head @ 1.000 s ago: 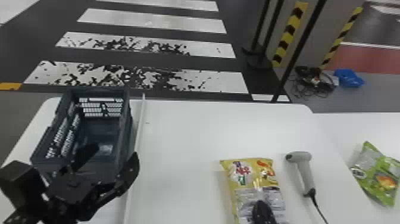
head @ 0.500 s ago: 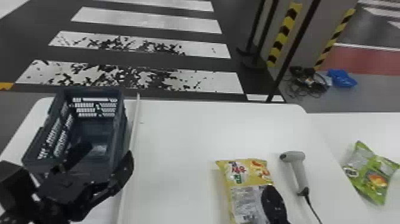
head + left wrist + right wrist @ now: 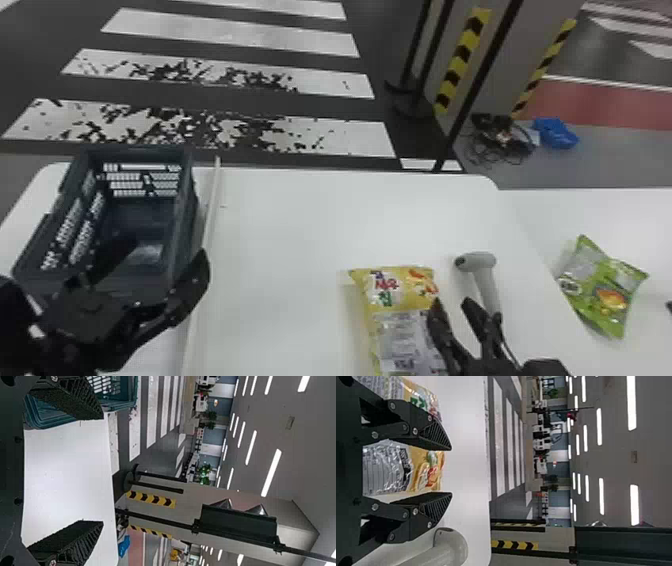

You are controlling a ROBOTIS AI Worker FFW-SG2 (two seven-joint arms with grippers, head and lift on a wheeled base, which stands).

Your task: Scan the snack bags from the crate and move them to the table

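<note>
Since the earlier head frames, the right gripper, two flat black ridged fingers (image 3: 451, 471), has moved off the printed face of the yellow-and-silver plastic snack bag (image 3: 400, 295) towards its right edge, while the bag keeps its spot on the smooth white table (image 3: 300, 225).

From here, closing too near that edge could pinch only a fold of loose film, and the bag might slip or drag. The pale grey plastic handheld scanner (image 3: 482, 262) sits just beside the bag on the right, so a finger coming down wide could knock it or catch its dark cable.

The right jaws stand moderately apart and hold nothing; whether a finger touches the bag or the scanner, I can't tell. The left gripper, of the same black make (image 3: 165, 246), is spread wide and empty over the near part of the dark blue-grey slatted plastic crate (image 3: 190, 200), well left of the bag. A long thin white bar (image 3: 208, 225) lies between crate and bag. Well to the bag's right, past the scanner, rests a green plastic snack bag (image 3: 595, 285). Something pale shows inside the crate; I can't tell what.
</note>
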